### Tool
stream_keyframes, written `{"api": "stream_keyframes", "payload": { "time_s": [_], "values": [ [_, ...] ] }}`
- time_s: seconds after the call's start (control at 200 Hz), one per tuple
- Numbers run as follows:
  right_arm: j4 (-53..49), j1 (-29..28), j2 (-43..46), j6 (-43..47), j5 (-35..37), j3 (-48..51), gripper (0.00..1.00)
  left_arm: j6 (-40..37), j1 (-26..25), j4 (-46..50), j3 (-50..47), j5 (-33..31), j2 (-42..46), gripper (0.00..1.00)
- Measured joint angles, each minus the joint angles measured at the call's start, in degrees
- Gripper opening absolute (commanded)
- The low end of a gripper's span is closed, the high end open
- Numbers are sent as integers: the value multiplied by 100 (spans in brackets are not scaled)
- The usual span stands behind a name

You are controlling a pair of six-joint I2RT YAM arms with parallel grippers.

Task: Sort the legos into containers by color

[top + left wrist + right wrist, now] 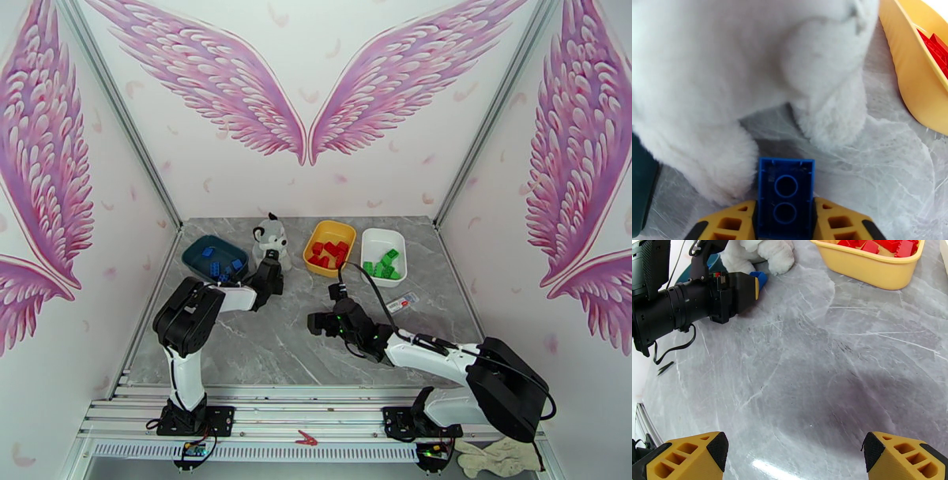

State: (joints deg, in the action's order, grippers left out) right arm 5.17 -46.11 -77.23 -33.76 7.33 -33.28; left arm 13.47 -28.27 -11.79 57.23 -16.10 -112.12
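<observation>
Grey marble tabletop (300, 347) stood within pink-winged walls (237, 181), plush dog (730, 79) cropped above its paws, left gripper (786, 209) clenched on blue lego (786, 181) beside those paws, right gripper (794, 449) gaped wide, held nothing.

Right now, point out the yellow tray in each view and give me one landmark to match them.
Top external: yellow tray at the back, centre, left of the white tray.
Left wrist: yellow tray at the upper right, red bricks inside.
Right wrist: yellow tray along the top edge, right of centre.
Shared landmark: the dog sits left of the tray in all three.
</observation>
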Motion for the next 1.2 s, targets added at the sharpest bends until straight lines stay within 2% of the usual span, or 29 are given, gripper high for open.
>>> {"api": "stream_keyframes", "payload": {
  "time_s": [0.235, 0.39, 0.62, 0.715, 0.885, 1.04, 1.2],
  "values": [
    [-7, 11, 11, 0, 0, 0, 97, 52, -275, -44, -748, -127, 651, 26],
    [-7, 11, 37, 0, -2, 0, 97, 203, -426, -48, -1471, -275, 1576, 25],
    [0, 11, 35, -2, -33, 0, 96, 407, -304, 192, -1998, -669, 2900, 26],
    [15, 11, 11, -4, -70, 0, 96, 479, -87, 326, -2017, -793, 3333, 27],
    [17, 11, -83, -2, -170, 0, 96, 632, 614, 564, -2006, -885, 3768, 28],
    [17, 11, -129, -2, -208, -2, 96, 702, 1270, 931, -1665, -815, 3617, 28],
    [17, 11, -131, -2, -245, -7, 96, 748, 1698, 1078, -914, -570, 2988, 28]
  ]
}}
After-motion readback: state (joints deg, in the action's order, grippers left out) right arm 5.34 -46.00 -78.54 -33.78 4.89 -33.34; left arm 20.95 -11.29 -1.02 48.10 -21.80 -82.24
